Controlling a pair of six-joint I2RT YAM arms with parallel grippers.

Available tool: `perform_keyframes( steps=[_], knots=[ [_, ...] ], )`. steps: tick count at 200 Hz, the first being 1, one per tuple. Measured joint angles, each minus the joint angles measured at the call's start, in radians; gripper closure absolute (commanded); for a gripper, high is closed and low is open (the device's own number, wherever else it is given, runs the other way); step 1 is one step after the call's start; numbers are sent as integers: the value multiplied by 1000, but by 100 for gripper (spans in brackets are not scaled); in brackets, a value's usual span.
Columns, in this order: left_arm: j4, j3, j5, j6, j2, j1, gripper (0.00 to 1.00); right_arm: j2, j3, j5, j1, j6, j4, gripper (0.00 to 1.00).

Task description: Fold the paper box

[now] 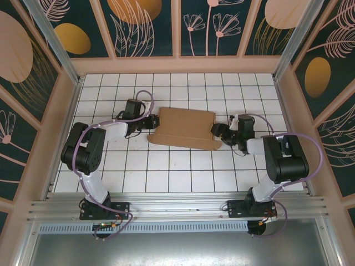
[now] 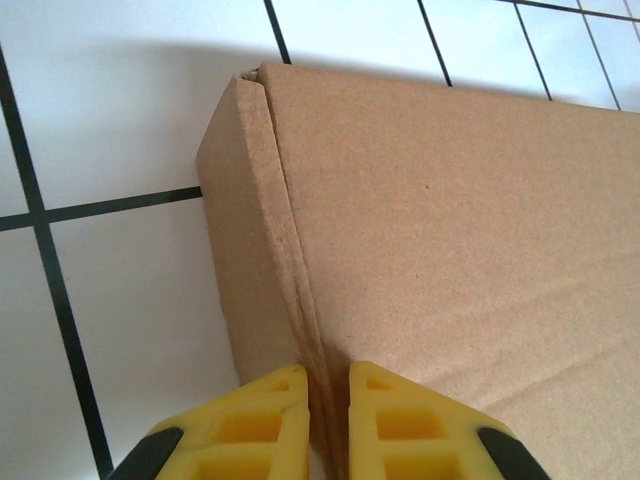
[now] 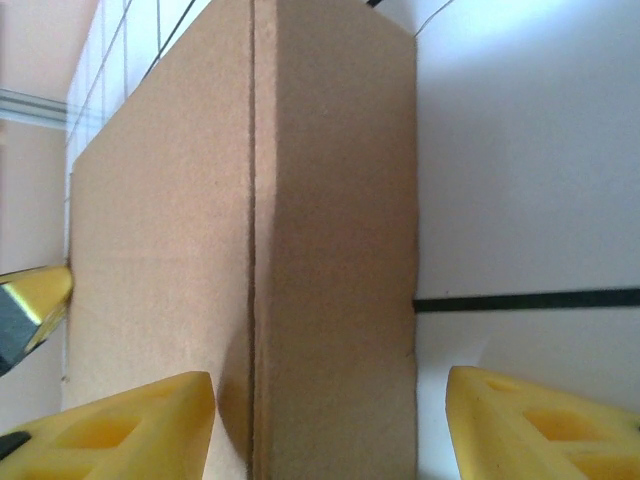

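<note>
Paper box part-folded, a pincer at each end.
On the gridded worktop, the left pincer is pressed together on the doubled wall at the left end of the paper box. The right pincer stands spread astride the raised right-end flap, gripping nothing. The box lies mid-worktop between them. Judgement: end walls are creased up, but a flap splayed along the near edge suggests tucking and closing remain.

left tool: jaws pinched nearly together | right tool: jaws spread wide
</note>
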Motion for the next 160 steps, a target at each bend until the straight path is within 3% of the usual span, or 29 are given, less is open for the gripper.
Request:
perform_keyframes(
  steps=[53, 89, 160],
  knots=[
    [48, -24, 162, 17, 19, 61, 100, 5, -30, -102, -55, 66, 106, 31],
    [61, -27, 264, 19, 43, 103, 100, 20, -32, -148, -55, 96, 148, 29],
    [79, -18, 341, 18, 73, 122, 100, 16, -71, -171, -5, 121, 172, 24]
  ],
)
